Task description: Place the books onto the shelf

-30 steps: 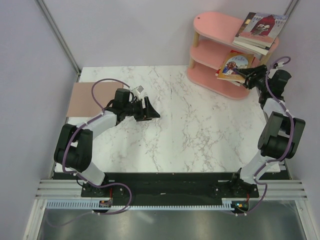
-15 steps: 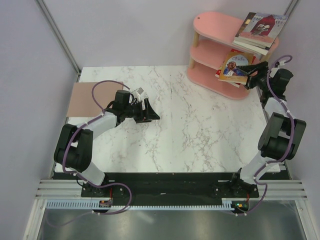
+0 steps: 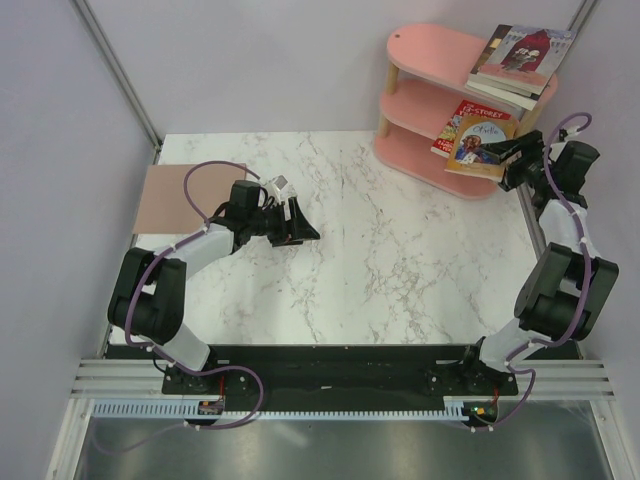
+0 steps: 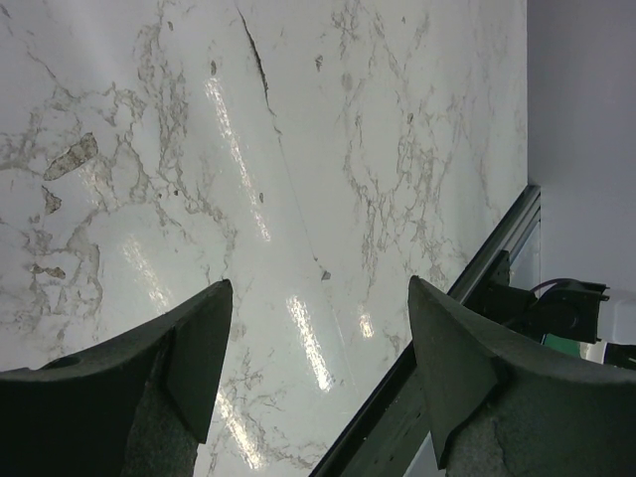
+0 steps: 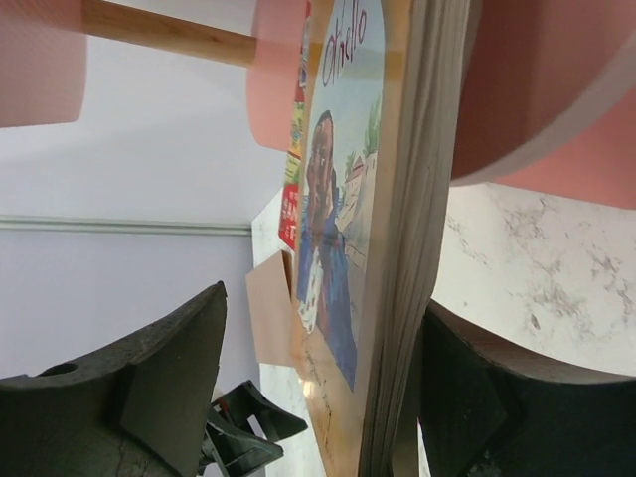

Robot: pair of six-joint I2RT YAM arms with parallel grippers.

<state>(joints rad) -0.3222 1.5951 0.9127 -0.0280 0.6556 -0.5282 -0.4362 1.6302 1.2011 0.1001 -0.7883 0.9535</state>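
The pink shelf [image 3: 430,50] stands at the table's back right. A stack of books [image 3: 520,60] lies on its top board. On the middle board a red book [image 3: 459,113] lies under a tan book with a blue figure [image 3: 484,145], which sticks out past the board's edge. My right gripper [image 3: 512,162] is open around that protruding end. In the right wrist view the tan book [image 5: 343,199] stands between the spread jaws of the right gripper [image 5: 323,303]. One finger is well off the cover and the other is close by the underside. My left gripper [image 3: 300,225] hovers open over the marble, holding nothing [image 4: 318,288].
A flat brown mat [image 3: 170,195] lies at the table's left edge. The shelf's boards [image 5: 537,89] and a wooden post [image 5: 169,30] crowd round the right gripper. The booth's walls stand close behind and beside the shelf. A black rail [image 4: 447,328] runs along the table's near edge.
The right gripper has opened and let go of the tan book, drawing back a little to the right. The tan book has slid that way, uncovering the red one. The left arm is still.
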